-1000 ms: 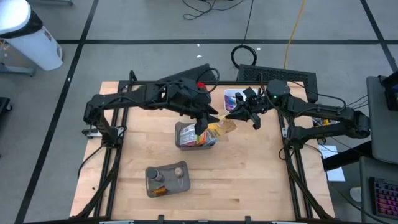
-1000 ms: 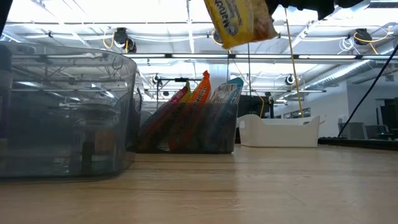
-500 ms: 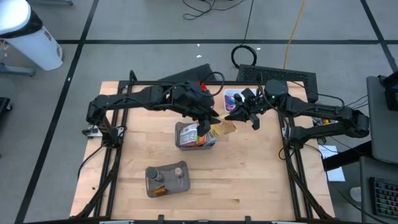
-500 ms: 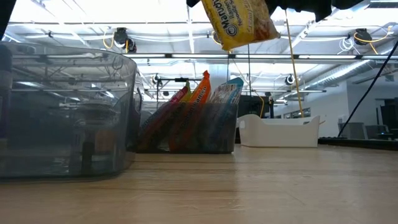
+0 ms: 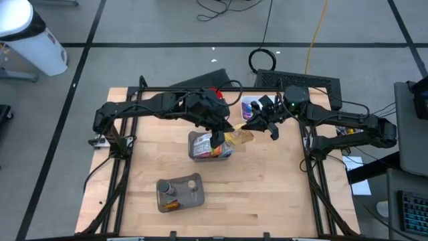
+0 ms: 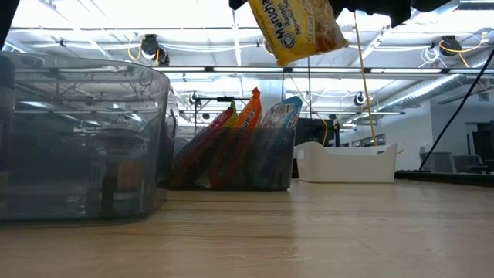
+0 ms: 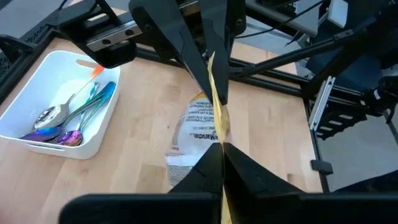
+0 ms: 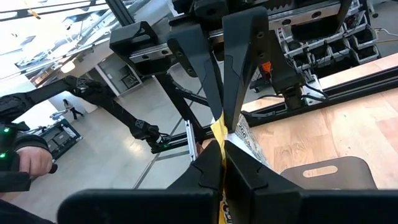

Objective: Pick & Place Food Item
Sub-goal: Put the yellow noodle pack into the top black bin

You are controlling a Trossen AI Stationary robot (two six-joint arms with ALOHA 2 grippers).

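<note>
My left gripper (image 7: pixel 221 146) and right gripper (image 8: pixel 219 146) both pinch the yellow packet (image 6: pixel 297 27) above the packet-filled bin (image 5: pixel 198 148).

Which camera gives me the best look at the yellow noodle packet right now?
The low view: the yellow noodle packet hangs face-on, its print showing. The high view shows only a small yellow patch between both hands. Both wrist views catch it edge-on.
</note>
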